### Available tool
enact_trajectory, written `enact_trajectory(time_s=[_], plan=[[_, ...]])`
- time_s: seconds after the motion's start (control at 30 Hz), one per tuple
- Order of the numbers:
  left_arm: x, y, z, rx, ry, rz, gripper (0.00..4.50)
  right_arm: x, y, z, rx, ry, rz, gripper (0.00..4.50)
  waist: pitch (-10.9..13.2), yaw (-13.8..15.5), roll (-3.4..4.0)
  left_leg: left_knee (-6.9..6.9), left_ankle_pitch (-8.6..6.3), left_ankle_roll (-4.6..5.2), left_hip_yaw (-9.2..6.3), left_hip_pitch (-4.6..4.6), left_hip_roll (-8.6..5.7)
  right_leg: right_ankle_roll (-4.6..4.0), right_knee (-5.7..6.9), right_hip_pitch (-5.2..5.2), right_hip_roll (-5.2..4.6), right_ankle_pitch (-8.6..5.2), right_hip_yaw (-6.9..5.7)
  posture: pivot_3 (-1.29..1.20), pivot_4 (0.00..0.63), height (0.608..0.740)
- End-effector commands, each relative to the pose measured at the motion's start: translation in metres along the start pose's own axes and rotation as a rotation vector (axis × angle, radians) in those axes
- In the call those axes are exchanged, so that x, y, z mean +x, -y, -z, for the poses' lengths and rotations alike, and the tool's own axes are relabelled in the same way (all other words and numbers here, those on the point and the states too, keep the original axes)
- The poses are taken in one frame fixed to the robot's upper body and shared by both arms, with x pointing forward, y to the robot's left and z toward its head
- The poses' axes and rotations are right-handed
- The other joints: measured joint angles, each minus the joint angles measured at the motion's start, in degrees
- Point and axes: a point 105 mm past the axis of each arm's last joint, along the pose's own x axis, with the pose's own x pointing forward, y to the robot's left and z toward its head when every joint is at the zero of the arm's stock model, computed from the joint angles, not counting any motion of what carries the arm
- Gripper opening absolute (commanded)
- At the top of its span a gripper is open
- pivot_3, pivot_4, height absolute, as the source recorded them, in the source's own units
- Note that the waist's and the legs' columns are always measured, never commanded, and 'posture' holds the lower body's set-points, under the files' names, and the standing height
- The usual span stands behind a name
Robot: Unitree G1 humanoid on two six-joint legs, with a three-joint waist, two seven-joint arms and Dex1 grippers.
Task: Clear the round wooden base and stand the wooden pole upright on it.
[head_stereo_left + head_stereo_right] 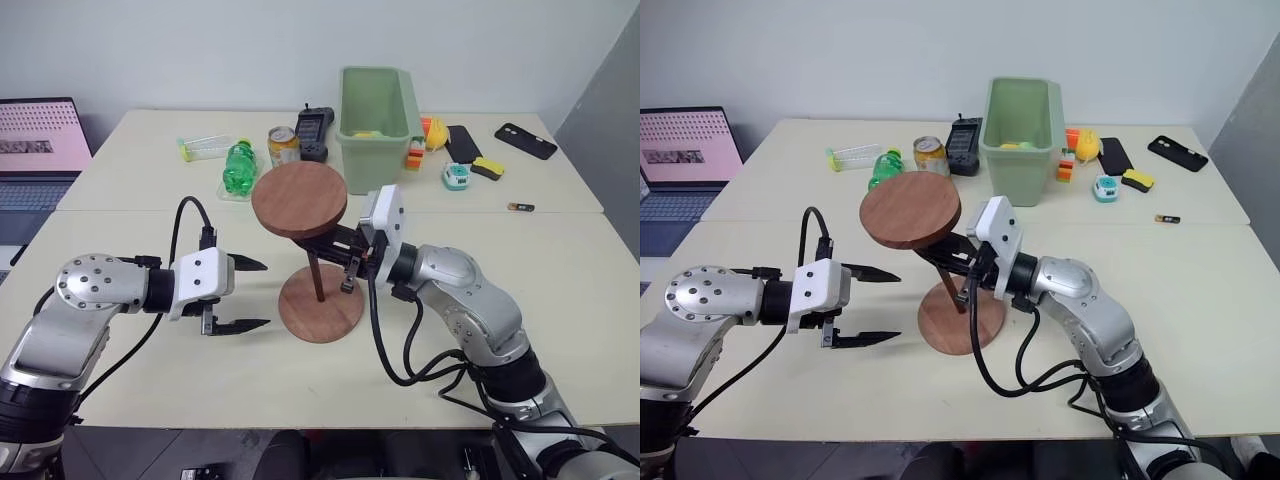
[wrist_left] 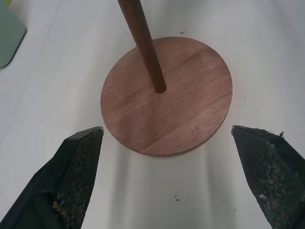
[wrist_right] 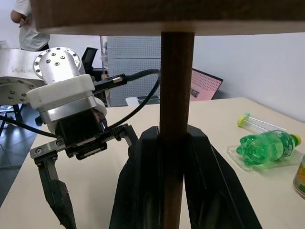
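Flat thin reddish-brown round wooden base (image 1: 320, 303) lies on the cream matte table (image 1: 560, 300), smooth grain visible, small centre hole taken up by the lower tip of the long thin dark-brown wooden pole (image 1: 316, 276). Pole's long axis runs near vertical, leaning slightly, with its fixed round reddish-brown disc end (image 1: 299, 199) pointing up and tilted a little; the plain end points down into the base's middle. Right gripper (image 1: 345, 262), black fingers on a silver and white arm, is pinched onto the pole's shaft from the right, partway between base and top disc; in the right wrist view the two black fingers (image 3: 143, 186) press either side of the rod. Left gripper (image 1: 255, 295), black pointed fingers with textured inner pads, is spread wide, just left of the base and apart from it, aimed at it. Well behind the base: pale green rectangular plastic bin (image 1: 378, 112), clear green plastic bottle (image 1: 237, 168) lying on its side, yellow metal can (image 1: 284, 146), black handheld device (image 1: 312, 133). Open laptop (image 1: 35, 145) at the table's far left.
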Motion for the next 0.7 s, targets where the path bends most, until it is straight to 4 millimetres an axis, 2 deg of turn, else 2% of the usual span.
enact_trajectory(time_s=[0.03,0.13,0.3,0.4,0.53,0.7], plan=[[-0.002,-0.001,-0.005,0.023,0.014,-0.002,4.5,-0.017,0.005,0.058,0.08,-0.212,0.053,0.23,0.0,0.0,0.0,-0.01,0.0,0.0,0.01,0.07,0.0,0.0,-0.01,0.07,0.0,0.0,0.0,0.0,0.15,0.74],[-0.002,0.0,-0.004,0.02,0.015,-0.002,4.5,-0.02,0.004,0.07,0.092,-0.247,0.057,0.23,-0.1,0.0,0.02,-0.13,-0.01,0.01,0.02,0.64,0.0,0.0,-0.11,0.65,0.0,-0.01,0.01,0.0,0.15,0.74],[-0.003,0.0,-0.004,0.018,0.017,-0.002,4.5,-0.026,-0.002,0.08,0.088,-0.289,0.032,0.23,-0.3,0.3,0.02,-0.13,-0.01,0.02,0.0,0.75,-0.03,0.0,-0.11,0.76,0.06,-0.02,0.0,0.0,0.15,0.74],[-0.003,0.0,-0.004,0.018,0.017,-0.001,4.5,-0.025,-0.003,0.08,0.09,-0.291,0.028,0.23,-0.5,0.3,0.02,-0.13,-0.01,0.02,0.0,0.75,-0.04,0.0,-0.12,0.77,0.06,-0.02,0.0,0.0,0.15,0.74],[-0.002,0.0,-0.003,0.018,0.017,0.005,4.5,-0.015,-0.001,0.07,0.089,-0.27,0.03,0.23,-0.5,0.3,0.03,-0.13,-0.01,0.02,-0.01,0.75,-0.03,0.0,-0.12,0.77,0.06,-0.02,0.0,0.0,0.15,0.74],[-0.001,0.0,-0.003,0.02,0.02,0.009,4.5,-0.016,0.005,0.082,0.126,-0.349,0.057,0.23,-0.5,0.3,0.05,-0.13,-0.01,0.02,-0.01,0.75,-0.02,0.0,-0.12,0.75,0.05,-0.03,0.01,0.0,0.15,0.74]])
